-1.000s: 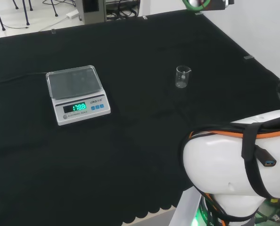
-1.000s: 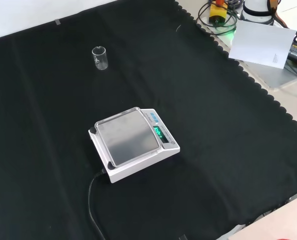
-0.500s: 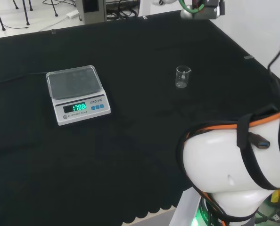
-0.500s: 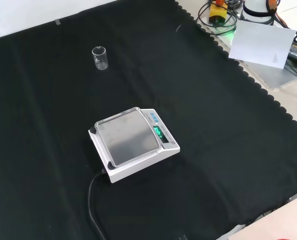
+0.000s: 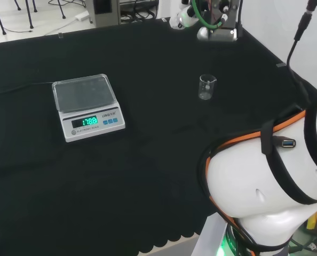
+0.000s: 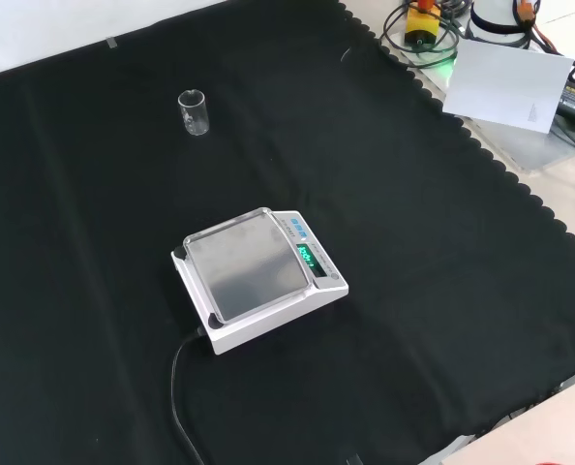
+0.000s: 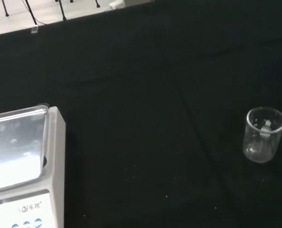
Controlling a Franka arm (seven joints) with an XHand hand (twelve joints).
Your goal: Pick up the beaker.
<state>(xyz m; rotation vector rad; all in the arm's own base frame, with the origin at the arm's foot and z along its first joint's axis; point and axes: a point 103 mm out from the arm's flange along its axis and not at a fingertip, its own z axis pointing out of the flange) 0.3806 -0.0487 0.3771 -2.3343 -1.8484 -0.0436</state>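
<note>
Black-clothed counter (image 5: 148, 176) with a small clear beaker (image 5: 206, 87) standing upright, well apart from the digital scale (image 5: 87, 106) (approach stage; hand's finger state cannot be told), descent toward the beaker pending.

A white digital scale (image 6: 261, 279) sits mid-frame in the front view, steel pan up, green display lit. Its black cable (image 6: 179, 387) trails toward the lower edge across the black-clothed worktop (image 6: 433, 291). A white sheet (image 6: 505, 82) lies upper right.

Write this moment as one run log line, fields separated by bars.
phase: approach | beaker: upright on cloth, untouched | scale: apart from beaker | grasp: none
</note>
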